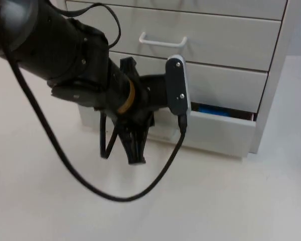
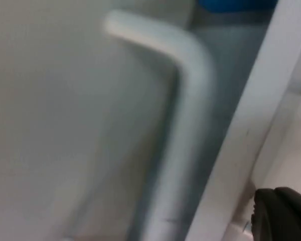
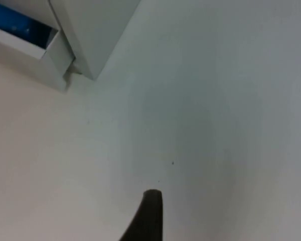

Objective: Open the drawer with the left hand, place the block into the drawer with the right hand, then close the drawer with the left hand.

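The white drawer (image 1: 218, 131) sat partly open beside the left tool (image 1: 133, 150), a blue block (image 1: 214, 110) inside; that tool was shut.

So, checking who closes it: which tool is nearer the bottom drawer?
Left. The left tool hangs right at the bottom drawer front, by its handle. The right tool is out over the table, off the cabinet's corner.
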Controlling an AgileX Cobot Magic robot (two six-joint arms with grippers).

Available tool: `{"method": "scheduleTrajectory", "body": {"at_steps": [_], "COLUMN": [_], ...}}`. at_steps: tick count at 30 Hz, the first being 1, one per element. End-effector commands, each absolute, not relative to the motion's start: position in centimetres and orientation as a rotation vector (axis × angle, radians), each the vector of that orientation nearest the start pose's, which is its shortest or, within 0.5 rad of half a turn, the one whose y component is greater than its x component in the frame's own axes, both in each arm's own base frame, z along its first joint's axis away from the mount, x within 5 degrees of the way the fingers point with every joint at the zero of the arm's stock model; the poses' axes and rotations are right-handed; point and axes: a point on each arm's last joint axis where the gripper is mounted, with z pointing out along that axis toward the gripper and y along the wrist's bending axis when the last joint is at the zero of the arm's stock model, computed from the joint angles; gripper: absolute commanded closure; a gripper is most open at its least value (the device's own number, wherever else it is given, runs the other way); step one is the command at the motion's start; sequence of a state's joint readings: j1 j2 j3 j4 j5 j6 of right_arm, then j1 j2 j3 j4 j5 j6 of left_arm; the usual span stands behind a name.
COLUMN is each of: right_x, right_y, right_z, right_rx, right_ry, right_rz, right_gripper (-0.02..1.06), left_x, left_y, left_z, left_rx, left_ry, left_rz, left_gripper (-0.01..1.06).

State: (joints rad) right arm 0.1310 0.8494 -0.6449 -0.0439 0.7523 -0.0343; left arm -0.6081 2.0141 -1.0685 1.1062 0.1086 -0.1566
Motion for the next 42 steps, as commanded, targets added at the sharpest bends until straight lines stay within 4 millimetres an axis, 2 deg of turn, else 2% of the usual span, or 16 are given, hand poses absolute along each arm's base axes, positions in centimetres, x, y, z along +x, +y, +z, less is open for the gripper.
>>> {"method": "scheduleTrajectory", "body": {"at_steps": [1,7,16,21,32,35,42], "right_x": [15.2,15.2,15.1,15.1,15.1,15.2,15.2], "right_y": [1.7,1.7,1.7,1.7,1.7,1.7,1.7], "right_z": [28.5,28.3,28.1,28.1,28.1,28.2,28.2], "right_rx": [-0.228,-0.228,-0.230,-0.232,-0.234,-0.234,-0.233], "right_ry": [2.411,2.412,2.419,2.418,2.418,2.416,2.414], "right_rz": [-0.010,-0.010,-0.013,-0.016,-0.020,-0.020,-0.020], "right_gripper": [0.25,0.25,0.25,0.25,0.25,0.25,0.25], "left_x": [33.9,35.5,35.8,35.8,33.6,32.4,29.9], "left_y": [-21.7,-21.8,-21.9,-21.3,-20.1,-19.4,-18.5], "left_z": [11.8,11.5,11.8,12.0,10.5,10.2,11.7], "left_rx": [1.668,1.593,1.536,1.469,1.539,1.551,1.440], "left_ry": [1.810,1.850,1.879,1.962,2.000,2.026,2.100], "left_rz": [0.254,0.240,0.221,0.267,0.251,0.242,0.152], "left_gripper": [1.05,1.05,1.05,1.05,1.05,1.05,1.05]}}
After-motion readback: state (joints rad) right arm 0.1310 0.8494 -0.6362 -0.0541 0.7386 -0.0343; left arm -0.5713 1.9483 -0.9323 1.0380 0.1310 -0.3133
